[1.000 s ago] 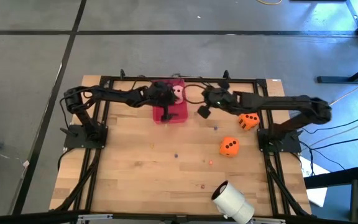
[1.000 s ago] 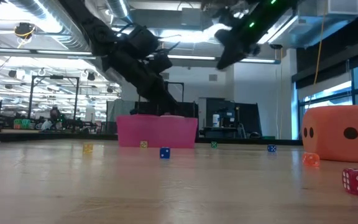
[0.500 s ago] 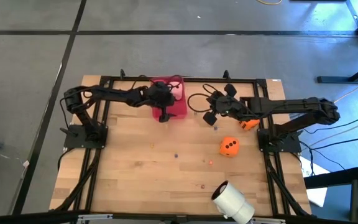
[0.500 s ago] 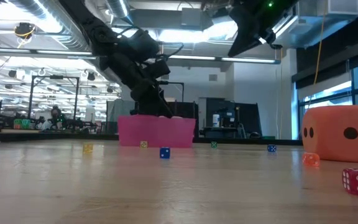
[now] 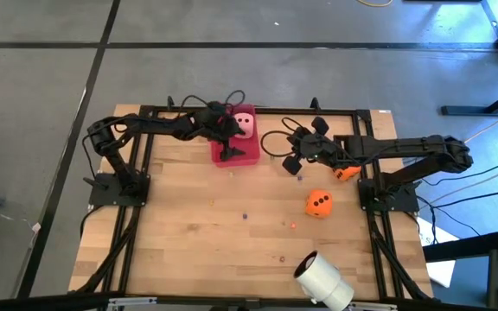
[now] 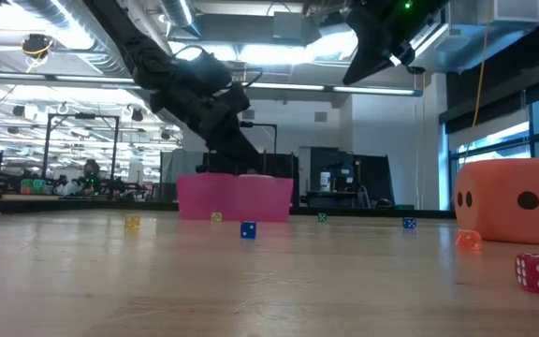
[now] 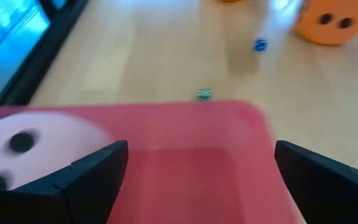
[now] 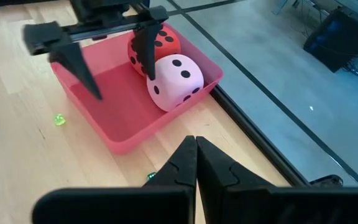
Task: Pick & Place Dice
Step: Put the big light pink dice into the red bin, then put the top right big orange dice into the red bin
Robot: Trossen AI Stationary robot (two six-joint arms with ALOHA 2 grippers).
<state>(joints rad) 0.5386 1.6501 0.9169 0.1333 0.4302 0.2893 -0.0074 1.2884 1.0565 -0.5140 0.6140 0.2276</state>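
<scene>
Left arm reaches from the table's left edge toward the far middle; left gripper (image 5: 229, 149) hangs over the translucent red tray (image 5: 250, 156), fingers spread wide with nothing between them, as the left wrist view confirms: both dark fingertips (image 7: 92, 171) frame bare tray floor (image 7: 191, 168). Tray sits at the far edge of the wooden table (image 5: 188, 233). Inside it, at the far end, pale pink die (image 5: 244, 124) rests on the floor; the right wrist view shows it (image 8: 175, 81) touching a red die (image 8: 161, 42) just behind, both against the tray's far wall. Dice being cubes, no long axis to note; the pink one shows a two-pip face upward and other pips on the side faces. The red one is largely hidden from above by the left arm. Right gripper (image 5: 294, 154) hovers right of the tray, clear of it, fingers (image 8: 188, 163) pressed together, empty. One orange die (image 5: 346, 172) lies partly under the right arm, pips not readable. Second orange die (image 5: 319, 203) sits nearer the table's middle-right, dark pips up; the low view shows it (image 6: 511, 200) large at the right. White cylinder roll (image 5: 322, 281) lies at the near edge, well apart from everything. Tiny coloured dice (image 6: 248, 229) are scattered on the table.
</scene>
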